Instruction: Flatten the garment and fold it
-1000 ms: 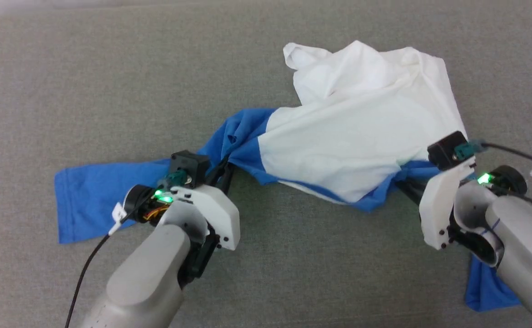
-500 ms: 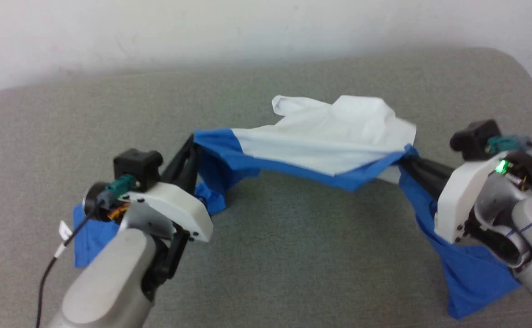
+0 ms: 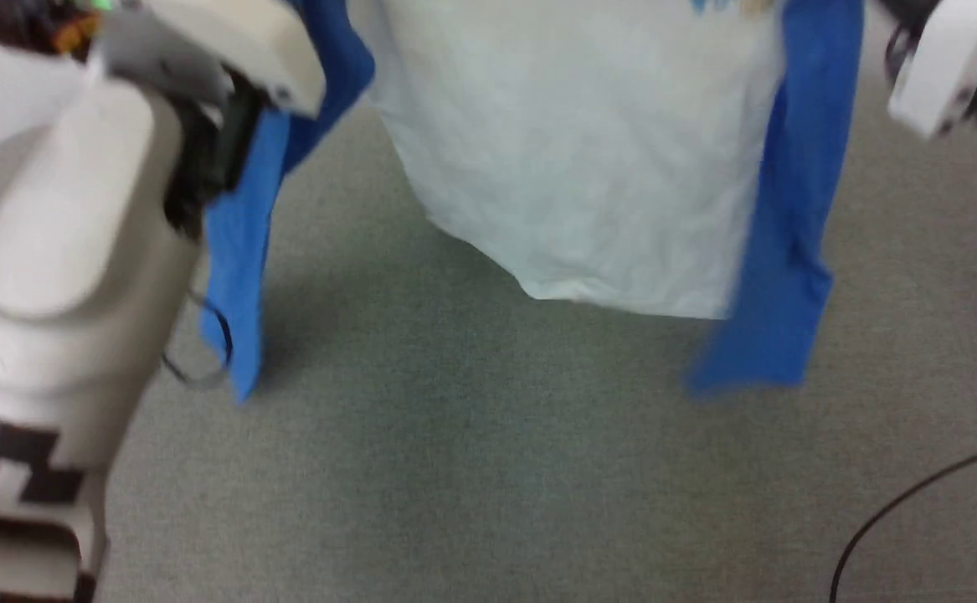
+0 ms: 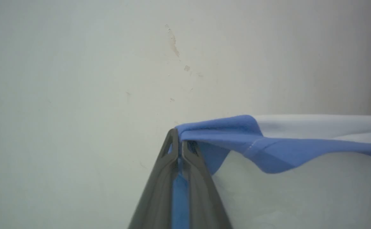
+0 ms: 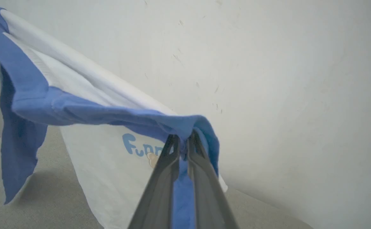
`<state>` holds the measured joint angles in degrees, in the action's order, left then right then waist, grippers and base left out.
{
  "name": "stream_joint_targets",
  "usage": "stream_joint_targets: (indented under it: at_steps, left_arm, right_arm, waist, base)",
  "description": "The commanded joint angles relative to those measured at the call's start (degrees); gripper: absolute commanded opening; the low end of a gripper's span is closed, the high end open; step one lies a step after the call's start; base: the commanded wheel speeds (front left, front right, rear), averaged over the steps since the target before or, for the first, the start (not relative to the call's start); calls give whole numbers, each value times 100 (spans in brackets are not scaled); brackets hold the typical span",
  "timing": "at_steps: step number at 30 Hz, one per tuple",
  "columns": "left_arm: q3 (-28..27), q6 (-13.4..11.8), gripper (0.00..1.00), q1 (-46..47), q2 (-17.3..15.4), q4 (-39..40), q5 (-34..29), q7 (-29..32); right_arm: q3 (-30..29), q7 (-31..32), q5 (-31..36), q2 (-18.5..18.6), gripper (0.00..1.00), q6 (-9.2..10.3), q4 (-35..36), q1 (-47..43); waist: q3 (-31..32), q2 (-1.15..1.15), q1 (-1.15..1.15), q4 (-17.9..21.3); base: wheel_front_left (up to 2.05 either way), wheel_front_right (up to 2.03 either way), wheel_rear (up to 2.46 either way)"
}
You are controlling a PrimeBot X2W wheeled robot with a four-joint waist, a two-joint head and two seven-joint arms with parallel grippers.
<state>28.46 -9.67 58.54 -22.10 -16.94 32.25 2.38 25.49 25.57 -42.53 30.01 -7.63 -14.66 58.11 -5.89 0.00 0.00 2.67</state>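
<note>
A soft white long-sleeved shirt with bright blue sleeves and shoulder bands (image 3: 588,151) hangs in the air, spread between the two arms above a grey, felt-covered worktop (image 3: 455,469). Its white body drops straight down to a slightly slanted hem. Whether the hem touches the worktop cannot be told, though a shadow lies on the grey surface beneath it.

The left claw (image 4: 179,140) is pressed together on a fold of the blue shoulder band, and a strip of blue cloth shows between its two dark fingers (image 4: 160,178). The right claw (image 5: 183,140) pinches the opposite blue shoulder in the same way, with blue cloth running down between its fingers (image 5: 160,190). The top edge of the shirt sags a little between the two grips.

One blue sleeve (image 3: 241,251) hangs on the robot's left, just beside the pale left forearm (image 3: 53,218). The other blue sleeve (image 3: 789,251) hangs on the right, below the white wrist casing of the right arm (image 3: 940,75). Both sleeves reach lower than the hem.

Blue lettering (image 5: 137,148) and part of a small tan bear print (image 5: 153,159) show on the chest, partly hidden by the right claw's fingers. An off-white, scuffed wall (image 4: 109,63) stands behind the shirt. A thin black cable (image 3: 898,511) lies across the worktop's lower right corner.
</note>
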Motion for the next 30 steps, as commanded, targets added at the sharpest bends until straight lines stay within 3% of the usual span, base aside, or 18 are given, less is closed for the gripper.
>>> stream_joint_targets:
  at_steps: [1,7,15,22,30]
  left_arm:
    - [-58,12,0,242,-25,-159,-84,-31]
    - [-78,121,0,1969,139,-1532,-438,-307]
    - [-192,97,0,3504,400,-2897,-629,-1013]
    - [-294,148,0,3923,608,-3729,-540,-1470]
    - [-597,382,0,3387,884,-4303,-142,-1706]
  right_arm:
    - [-74,-13,44,-10,0,14,-113,202]
    - [-310,-434,312,-356,0,14,-1073,1767]
    - [-598,-1882,882,-925,0,14,-2575,3358]
    - [-518,-2767,1023,-1371,0,14,-3509,3756]
    - [-89,-3311,788,-1667,0,14,-4042,3259]
  waist:
    - [-681,0,0,22]
    - [-1681,0,0,146]
    - [-2604,0,0,342]
    - [-3023,0,0,363]
    - [-3060,0,0,278]
  base:
    - [0,0,0]
    - [0,0,0]
    - [0,0,0]
    - [0,0,0]
    - [0,0,0]
